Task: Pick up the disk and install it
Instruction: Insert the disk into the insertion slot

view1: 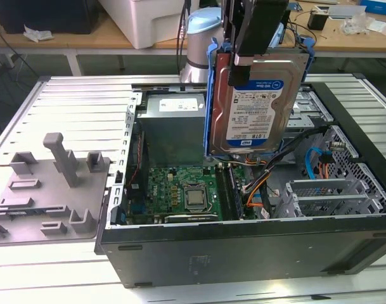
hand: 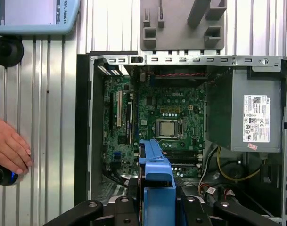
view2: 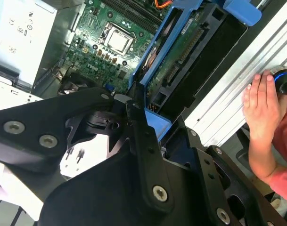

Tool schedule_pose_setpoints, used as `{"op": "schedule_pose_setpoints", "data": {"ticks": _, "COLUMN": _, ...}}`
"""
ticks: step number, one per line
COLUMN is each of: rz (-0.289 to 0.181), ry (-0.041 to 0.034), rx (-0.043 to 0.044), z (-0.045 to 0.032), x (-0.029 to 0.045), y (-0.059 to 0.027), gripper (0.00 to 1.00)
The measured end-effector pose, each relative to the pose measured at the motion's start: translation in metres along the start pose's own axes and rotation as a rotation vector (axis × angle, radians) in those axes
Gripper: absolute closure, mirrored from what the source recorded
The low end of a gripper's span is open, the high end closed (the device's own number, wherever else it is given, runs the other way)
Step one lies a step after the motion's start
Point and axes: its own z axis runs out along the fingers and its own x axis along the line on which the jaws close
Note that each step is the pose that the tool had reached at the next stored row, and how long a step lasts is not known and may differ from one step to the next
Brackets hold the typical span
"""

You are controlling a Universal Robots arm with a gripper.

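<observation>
The disk (view1: 259, 104), a silver hard drive with a blue-and-white label in a blue plastic carrier, hangs upright above the open computer case (view1: 243, 244). It is over the middle of the case, between the grey power supply and the drive cage. My gripper (view1: 243, 60) is shut on its upper edge from above. In the second wrist view the disk (view2: 181, 61) shows edge-on, and black fingers (view2: 136, 122) clamp the carrier's end. In the first wrist view the blue carrier (hand: 157, 181) juts out between the fingers, above the motherboard (hand: 167, 122).
A grey power supply box (view1: 173, 123) stands at the back of the case, and the metal drive cage (view1: 335, 183) with cables lies toward the exterior view's right. A grey fixture plate (view1: 47, 190) sits at the exterior view's left. A person's hand (view2: 263, 106) rests on the table beside the case.
</observation>
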Motion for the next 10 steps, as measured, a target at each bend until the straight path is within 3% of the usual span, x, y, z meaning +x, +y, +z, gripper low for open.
{"op": "schedule_pose_setpoints", "data": {"ticks": 10, "rz": 0.000, "ry": -0.0001, "rx": 0.0000, "z": 0.0000, "x": 0.0000, "y": -0.0003, "gripper": 0.63}}
